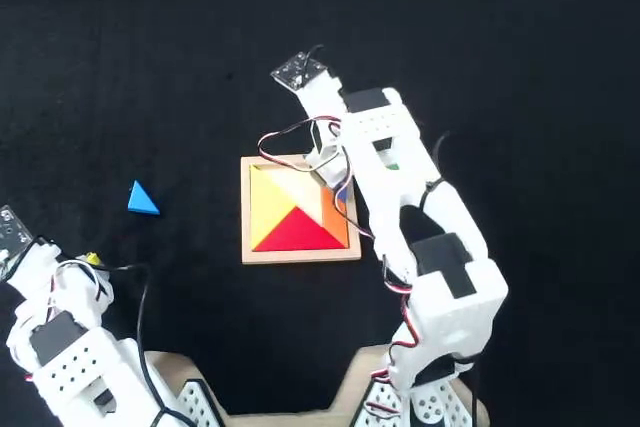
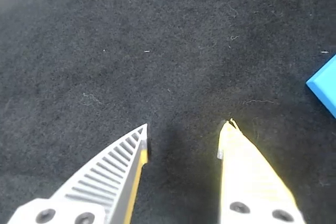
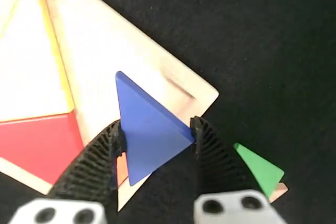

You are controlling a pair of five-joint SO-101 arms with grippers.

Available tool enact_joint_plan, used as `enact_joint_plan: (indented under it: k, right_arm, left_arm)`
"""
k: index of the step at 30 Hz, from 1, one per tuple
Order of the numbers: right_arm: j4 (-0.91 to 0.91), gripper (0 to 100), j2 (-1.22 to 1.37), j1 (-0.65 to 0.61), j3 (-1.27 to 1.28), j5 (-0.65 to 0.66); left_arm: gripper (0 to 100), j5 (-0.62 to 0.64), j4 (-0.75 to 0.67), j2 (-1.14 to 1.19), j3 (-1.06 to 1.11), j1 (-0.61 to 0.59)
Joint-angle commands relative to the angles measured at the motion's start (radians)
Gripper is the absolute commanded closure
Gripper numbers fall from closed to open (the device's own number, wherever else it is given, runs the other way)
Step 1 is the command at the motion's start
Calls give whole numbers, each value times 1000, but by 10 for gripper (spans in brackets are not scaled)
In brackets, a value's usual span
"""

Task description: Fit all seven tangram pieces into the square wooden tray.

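The square wooden tray (image 1: 300,255) lies mid-table with a yellow piece (image 1: 268,209), a red triangle (image 1: 300,231) and an orange piece (image 1: 337,215) inside. My right gripper (image 3: 156,126) is shut on a dark blue triangle (image 3: 149,129), held tilted above a corner of the tray (image 3: 202,93), near the orange piece. A green triangle (image 3: 260,170) lies on the cloth just outside that corner. A light blue triangle (image 1: 143,199) sits alone to the left. My left gripper (image 2: 186,128) is open above bare cloth, with the light blue triangle (image 2: 323,85) off to one side.
Black cloth covers the whole table. The right arm (image 1: 400,197) leans over the tray's right side and hides part of it. The left arm (image 1: 60,337) sits at the near left corner. Wires loop beside the right gripper.
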Motion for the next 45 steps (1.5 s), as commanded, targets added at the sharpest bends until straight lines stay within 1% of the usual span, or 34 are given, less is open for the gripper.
enact_joint_plan:
  k: [1, 11, 14, 18, 22, 27, 31, 37, 41, 45]
  right_arm:
    - [-14, 956, -10, -37, -4, -12]
    - [-23, 956, -8, -31, -1, 5]
    - [-81, 956, -8, -31, 51, 44]
    - [-160, 956, -10, -29, 102, 63]
    - [-155, 956, -16, -29, 97, 61]
    - [-78, 956, -10, -5, 5, 54]
    - [-112, 956, 19, 31, -10, 54]
    - [-112, 956, 99, 28, -42, 54]
    - [-92, 956, 104, 25, -50, 54]
    - [-66, 943, 101, -12, -51, 54]
  left_arm:
    - [779, -8, -12, -11, -5, 15]
    - [781, -8, -11, -11, -5, 31]
    - [781, -8, -11, -11, -5, 31]
    - [782, -8, -12, -11, -5, 31]
    - [782, -8, -12, -11, -5, 31]
    - [782, -8, -12, -11, -5, 31]
    - [782, -8, -12, -11, -5, 31]
    - [783, -8, -12, -11, -5, 31]
    - [783, -8, -12, -11, -4, 31]
    - [783, -8, -14, -11, -4, 31]
